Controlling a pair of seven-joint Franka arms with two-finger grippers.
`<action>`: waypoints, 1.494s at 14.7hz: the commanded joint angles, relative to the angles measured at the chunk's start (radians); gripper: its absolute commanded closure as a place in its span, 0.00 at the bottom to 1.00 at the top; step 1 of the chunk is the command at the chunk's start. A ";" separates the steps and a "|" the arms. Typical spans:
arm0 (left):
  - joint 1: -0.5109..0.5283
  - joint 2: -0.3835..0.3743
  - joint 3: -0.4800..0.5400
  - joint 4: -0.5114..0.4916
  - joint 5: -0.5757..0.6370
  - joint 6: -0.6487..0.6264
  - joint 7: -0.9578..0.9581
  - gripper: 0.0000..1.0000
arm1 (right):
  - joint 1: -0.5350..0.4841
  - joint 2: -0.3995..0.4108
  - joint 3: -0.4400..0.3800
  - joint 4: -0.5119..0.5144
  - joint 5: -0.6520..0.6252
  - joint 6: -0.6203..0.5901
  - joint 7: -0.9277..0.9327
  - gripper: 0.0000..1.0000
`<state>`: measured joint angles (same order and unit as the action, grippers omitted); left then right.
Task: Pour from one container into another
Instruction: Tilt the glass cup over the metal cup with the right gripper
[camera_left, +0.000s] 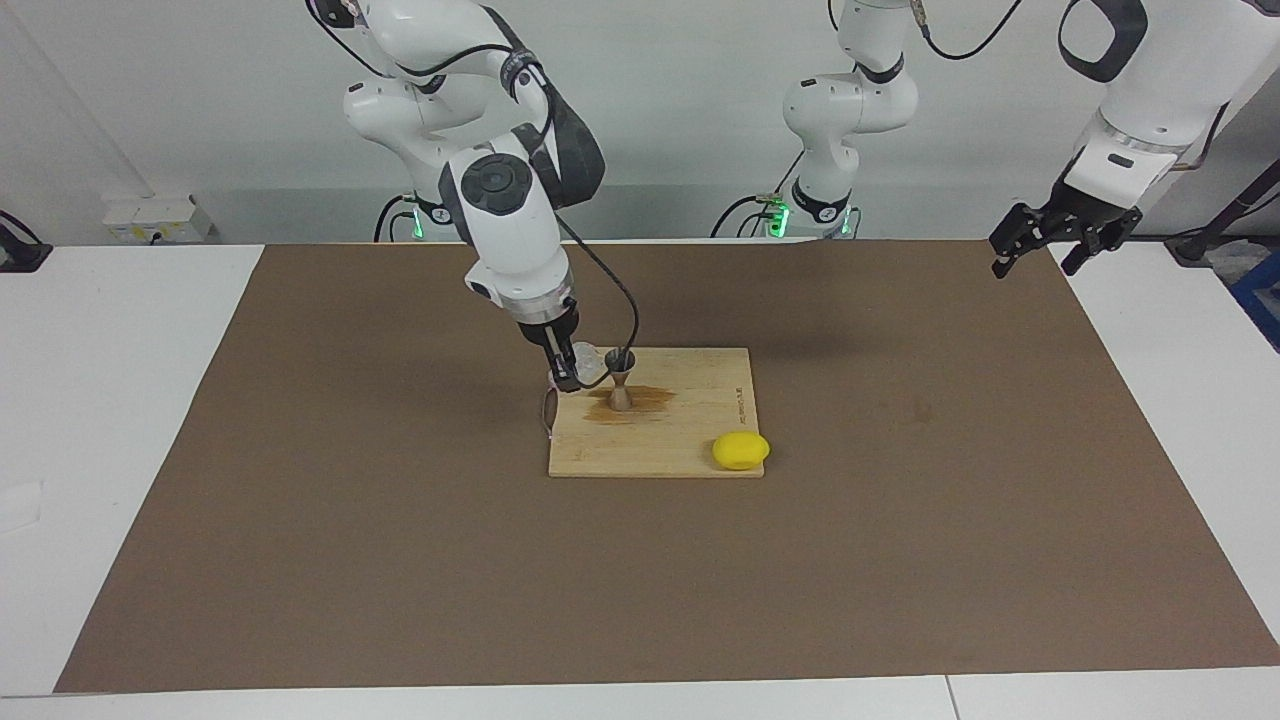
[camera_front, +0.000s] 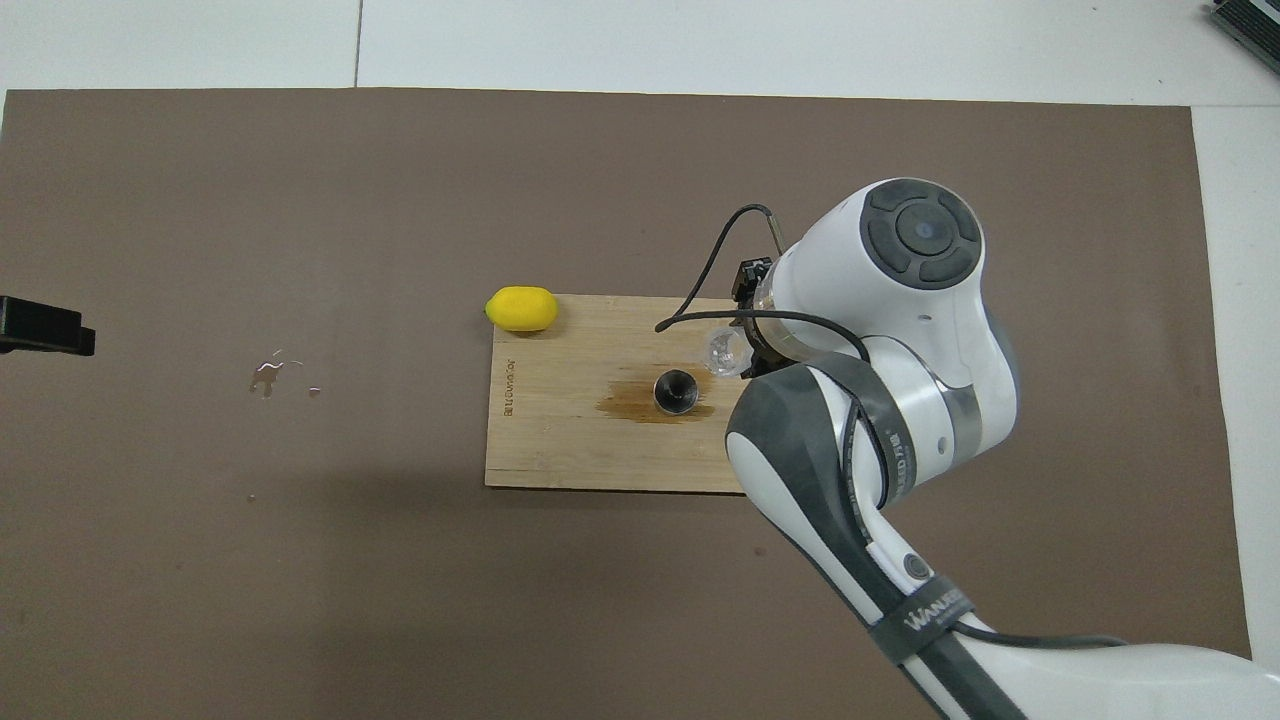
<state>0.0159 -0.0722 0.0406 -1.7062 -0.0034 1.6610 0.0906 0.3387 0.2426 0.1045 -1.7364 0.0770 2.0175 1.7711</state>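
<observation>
A: Starting at the right arm's end of the tabletop (camera_left: 130, 400) — what's the right pincer (camera_left: 572, 372) doing?
B: Clamped tight on the clear cup (camera_left: 588, 364), tipped on its side over the cutting board (camera_left: 690, 440), mouth toward the jigger (camera_left: 620, 379). Cup looks to be just beside the jigger's rim; touching or not, hard to say from here.
A: Jigger position?
B: Upright on the board, standing in a brown wet stain (camera_left: 640, 400), toward the handle end.
A: Anything else on the board?
B: Lemon (camera_left: 741, 450) at the corner farther from the robots, toward the left arm's end. Overhead view also shows small droplets (camera_front: 275, 372) on the brown mat (camera_left: 900, 520), well apart from the board.
A: Left pincer (camera_left: 1035, 245)?
B: Fingers spread wide, holding nothing, waiting up over the middle of the mat's edge at its own end
</observation>
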 joint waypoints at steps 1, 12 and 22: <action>-0.024 0.014 0.021 0.004 0.011 0.017 -0.015 0.00 | 0.014 -0.005 -0.002 0.003 -0.071 0.020 0.034 1.00; -0.027 0.011 0.021 0.017 0.011 -0.044 -0.057 0.00 | 0.065 -0.011 0.000 -0.011 -0.152 0.038 0.076 1.00; -0.027 0.009 0.019 0.016 0.010 -0.043 -0.058 0.00 | 0.091 -0.028 0.001 -0.045 -0.226 0.036 0.076 1.00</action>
<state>0.0123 -0.0613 0.0421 -1.7048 -0.0035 1.6414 0.0472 0.4277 0.2425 0.1048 -1.7501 -0.1155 2.0397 1.8159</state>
